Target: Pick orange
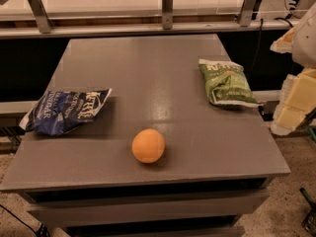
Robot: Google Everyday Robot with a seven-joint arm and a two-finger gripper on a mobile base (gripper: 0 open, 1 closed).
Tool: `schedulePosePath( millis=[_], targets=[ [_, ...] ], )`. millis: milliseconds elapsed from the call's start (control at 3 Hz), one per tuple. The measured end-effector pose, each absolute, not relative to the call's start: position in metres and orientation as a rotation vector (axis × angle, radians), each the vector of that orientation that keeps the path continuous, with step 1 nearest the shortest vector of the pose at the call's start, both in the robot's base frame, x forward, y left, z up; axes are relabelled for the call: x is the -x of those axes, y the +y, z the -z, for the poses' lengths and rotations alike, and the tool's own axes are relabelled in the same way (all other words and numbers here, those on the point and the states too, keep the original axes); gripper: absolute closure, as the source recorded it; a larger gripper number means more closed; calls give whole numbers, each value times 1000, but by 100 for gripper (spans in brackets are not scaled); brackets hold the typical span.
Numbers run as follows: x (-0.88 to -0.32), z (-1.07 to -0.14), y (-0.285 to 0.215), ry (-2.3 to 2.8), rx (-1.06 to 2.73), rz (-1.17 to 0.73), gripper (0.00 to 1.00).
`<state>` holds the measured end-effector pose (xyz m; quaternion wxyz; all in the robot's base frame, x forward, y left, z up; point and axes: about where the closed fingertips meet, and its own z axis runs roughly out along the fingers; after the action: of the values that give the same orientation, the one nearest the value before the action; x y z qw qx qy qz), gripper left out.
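The orange [148,145] is a round, smooth fruit. It sits on the grey table [158,63], near the front edge and a little left of the middle. My gripper [292,102] shows as a pale cream and white shape at the right edge of the view, off the table's right side. It is well to the right of the orange, apart from it, and holds nothing that I can see.
A dark blue chip bag [66,110] lies at the table's left edge. A green chip bag [226,82] lies at the right, close to the gripper. A rail with metal brackets [167,6] runs behind the table. Speckled floor lies below.
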<state>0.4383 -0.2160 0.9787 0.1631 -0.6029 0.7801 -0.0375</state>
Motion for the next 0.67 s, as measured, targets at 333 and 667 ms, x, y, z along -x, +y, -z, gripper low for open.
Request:
schedulePosePath(
  millis=[333, 667],
  targets=[
    [-438, -979, -216, 2225, 1720, 107, 0],
    [-438, -979, -214, 2215, 1727, 104, 0]
  ],
)
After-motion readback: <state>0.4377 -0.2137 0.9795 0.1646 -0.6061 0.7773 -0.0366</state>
